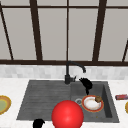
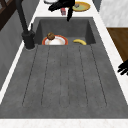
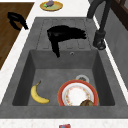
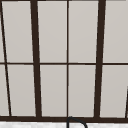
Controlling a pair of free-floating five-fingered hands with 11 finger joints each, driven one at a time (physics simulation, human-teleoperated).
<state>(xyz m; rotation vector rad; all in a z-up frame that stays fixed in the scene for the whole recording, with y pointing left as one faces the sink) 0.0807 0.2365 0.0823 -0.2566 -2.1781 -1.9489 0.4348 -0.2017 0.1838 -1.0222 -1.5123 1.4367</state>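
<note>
Fingers of the right hand (image 1: 86, 83) hover relaxed, holding nothing, above the plate (image 1: 92, 103) in the sink basin (image 1: 107, 105); left hand (image 1: 38, 123) idles at the worktop's front edge.

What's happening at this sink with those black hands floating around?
The right hand hangs in the air above the sink basin, fingers pointing forward, holding nothing. Below it lie a red-rimmed plate with a brown lump of food on it, and beside that a banana. The left hand floats at the counter's front edge.
</note>
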